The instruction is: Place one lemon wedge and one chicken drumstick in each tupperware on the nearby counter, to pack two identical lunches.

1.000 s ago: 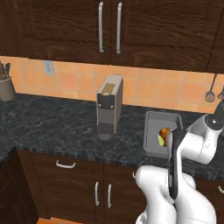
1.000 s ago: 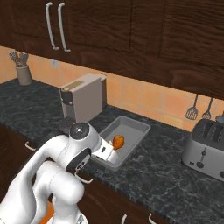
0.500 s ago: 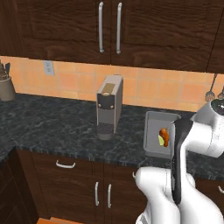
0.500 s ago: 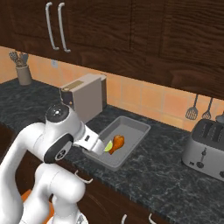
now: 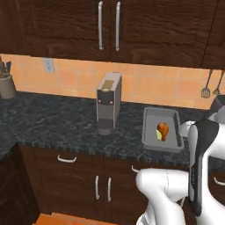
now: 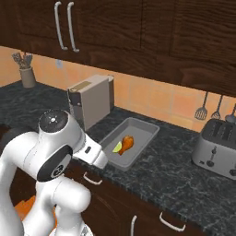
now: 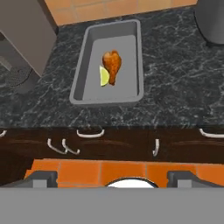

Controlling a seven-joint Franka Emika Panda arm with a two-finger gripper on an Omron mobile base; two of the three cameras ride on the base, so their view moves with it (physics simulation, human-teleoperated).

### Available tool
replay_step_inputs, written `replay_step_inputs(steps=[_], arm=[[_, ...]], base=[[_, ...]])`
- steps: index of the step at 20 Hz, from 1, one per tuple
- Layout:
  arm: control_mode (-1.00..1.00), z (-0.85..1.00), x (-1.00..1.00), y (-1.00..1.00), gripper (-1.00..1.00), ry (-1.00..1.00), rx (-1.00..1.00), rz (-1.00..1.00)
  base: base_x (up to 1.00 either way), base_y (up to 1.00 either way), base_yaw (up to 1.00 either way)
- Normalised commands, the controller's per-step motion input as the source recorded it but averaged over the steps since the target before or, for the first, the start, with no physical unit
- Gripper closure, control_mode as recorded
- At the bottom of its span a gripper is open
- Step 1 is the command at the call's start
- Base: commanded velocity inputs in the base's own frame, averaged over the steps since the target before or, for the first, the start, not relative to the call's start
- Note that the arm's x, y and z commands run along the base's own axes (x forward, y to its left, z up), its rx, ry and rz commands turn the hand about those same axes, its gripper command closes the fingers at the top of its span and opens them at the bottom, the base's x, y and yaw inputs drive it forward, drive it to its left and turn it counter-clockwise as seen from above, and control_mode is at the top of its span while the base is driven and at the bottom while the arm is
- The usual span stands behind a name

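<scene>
One light-grey tupperware [image 5: 160, 117] [image 6: 143, 131] [image 7: 124, 43] sits on the black speckled counter [image 5: 52, 118] [image 6: 175, 175] [image 7: 175, 87]. Inside it lies an orange-brown chicken drumstick [image 5: 163, 130] [image 6: 127, 142] [image 7: 113, 65], with a yellow-green lemon wedge [image 5: 158, 136] [image 6: 118, 147] [image 7: 104, 77] touching its side. My gripper [image 7: 113, 179] hangs in front of the counter edge, well back from the container. It is open, and nothing is between its fingertips [image 7: 41, 178]. The second tupperware, drumstick and wedge are out of view.
A grey coffee machine [image 5: 107, 103] [image 6: 92, 101] stands left of the tupperware. A steel toaster [image 6: 219, 147] is to the right, with spatulas [image 5: 206, 88] hanging above it. A utensil holder [image 5: 5, 83] is at the far left. Drawers with silver handles [image 7: 89, 133] run below.
My arm has swung up and back from over the tupperware toward the counter's front. The drumstick and lemon wedge stay in the container.
</scene>
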Motion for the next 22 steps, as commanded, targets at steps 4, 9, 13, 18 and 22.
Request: replay_step_inputs(steps=[4, 9, 13, 18, 22], arm=[[1.0, 0.0, 0.0, 0.0, -1.0, 0.0, 0.0, 0.0], [1.0, 0.0, 0.0, 0.0, -1.0, 0.0, 0.0, 0.0], [1.0, 0.0, 0.0, 0.0, -1.0, 0.0, 0.0, 0.0], [1.0, 0.0, 0.0, 0.0, -1.0, 0.0, 0.0, 0.0], [1.0, 0.0, 0.0, 0.0, -1.0, 0.0, 0.0, 0.0]], base=[[-0.95, 0.0, -0.51], [-0.37, -0.06, -0.74], [0.01, -0.58, -0.67], [0.45, -0.99, -0.33], [0.64, -1.0, -0.12]])
